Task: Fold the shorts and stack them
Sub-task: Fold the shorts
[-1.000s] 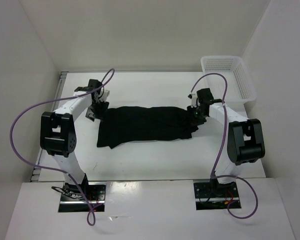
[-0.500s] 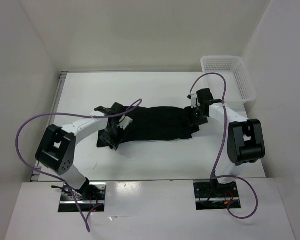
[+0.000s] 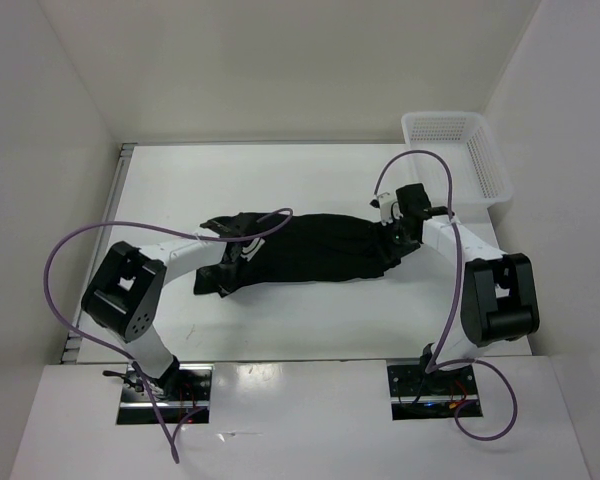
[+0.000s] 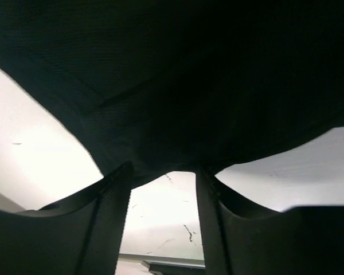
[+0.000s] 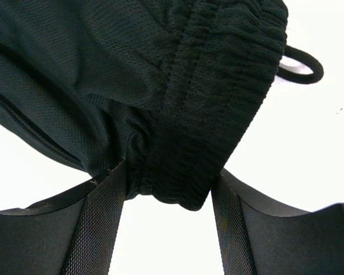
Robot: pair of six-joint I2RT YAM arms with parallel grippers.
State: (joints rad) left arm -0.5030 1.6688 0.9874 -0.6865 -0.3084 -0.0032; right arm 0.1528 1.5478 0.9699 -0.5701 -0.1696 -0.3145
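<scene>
The black shorts (image 3: pixel 315 250) lie spread lengthwise across the middle of the white table (image 3: pixel 310 325). My left gripper (image 3: pixel 230 262) is low over their left end. In the left wrist view it (image 4: pixel 163 172) is open, with a fabric edge (image 4: pixel 160 114) lying beneath and between its fingertips and bare table showing in the gap. My right gripper (image 3: pixel 390 240) is at the right end. Its jaws (image 5: pixel 169 172) are open, and the gathered waistband (image 5: pixel 218 86) lies loosely between the tips. A drawstring loop (image 5: pixel 301 66) lies on the table beside the waistband.
A white mesh basket (image 3: pixel 458 150) stands at the far right corner against the wall. White walls close in the table on the left, back and right. Purple cables arc above both arms.
My left arm swung from the shorts' far-left edge inward and nearer, onto their left part. My right gripper opened wider at the waistband and barely moved.
</scene>
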